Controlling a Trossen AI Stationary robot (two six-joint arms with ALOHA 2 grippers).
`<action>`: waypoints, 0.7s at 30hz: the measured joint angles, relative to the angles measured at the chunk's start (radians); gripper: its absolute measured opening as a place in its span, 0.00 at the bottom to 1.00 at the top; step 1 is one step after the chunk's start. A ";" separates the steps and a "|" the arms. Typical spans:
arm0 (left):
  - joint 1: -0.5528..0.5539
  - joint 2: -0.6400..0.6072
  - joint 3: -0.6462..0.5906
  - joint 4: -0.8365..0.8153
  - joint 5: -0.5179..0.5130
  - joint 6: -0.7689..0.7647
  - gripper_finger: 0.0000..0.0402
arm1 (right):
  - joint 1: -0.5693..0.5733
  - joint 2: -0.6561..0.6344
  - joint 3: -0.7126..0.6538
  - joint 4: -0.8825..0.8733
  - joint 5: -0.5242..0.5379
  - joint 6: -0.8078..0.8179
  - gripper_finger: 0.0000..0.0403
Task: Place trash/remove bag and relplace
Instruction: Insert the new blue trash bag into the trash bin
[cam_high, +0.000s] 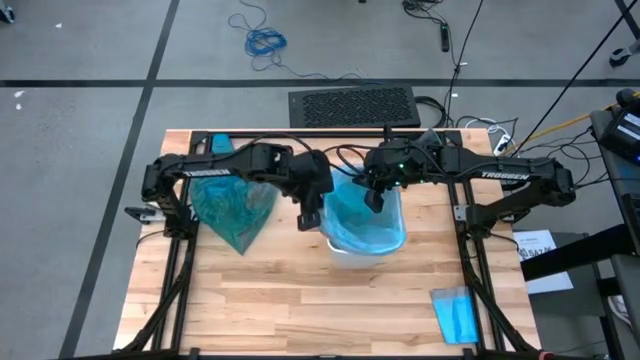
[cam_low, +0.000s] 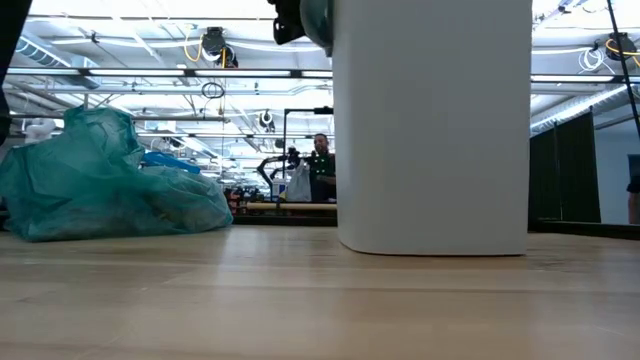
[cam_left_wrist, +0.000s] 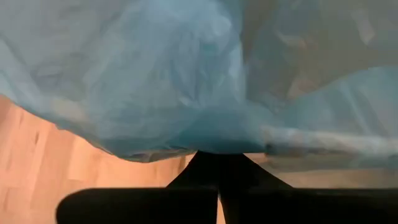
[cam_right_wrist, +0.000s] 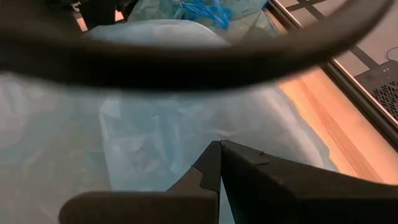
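You see both grippers at the white bin (cam_low: 432, 125), mid-tabletop (cam_high: 300, 300). The left gripper (cam_high: 309, 217) sits at the bin's left rim, its fingers (cam_left_wrist: 205, 199) together, pinching the pale blue liner (cam_high: 365, 222) draped over the bin. The right gripper (cam_high: 374, 198) hangs over the opening, fingers (cam_right_wrist: 214, 174) together; whether they grip plastic, you cannot tell. The filled teal-green bag (cam_high: 232, 205) lies left of the bin, apart from it.

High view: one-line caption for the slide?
Both end effectors, left and right, shut at the sky-blue liner over the white bin; full teal bag set aside.
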 joint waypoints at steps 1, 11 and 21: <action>-0.005 0.001 0.000 -0.003 0.002 -0.010 0.00 | 0.000 0.000 0.000 -0.001 0.000 -0.001 0.00; -0.048 -0.072 0.000 -0.020 -0.029 -0.143 0.00 | 0.002 0.000 0.000 -0.003 -0.002 -0.009 0.00; -0.102 -0.168 0.001 0.049 -0.045 -0.212 0.00 | 0.002 0.000 0.000 -0.008 -0.006 -0.023 0.00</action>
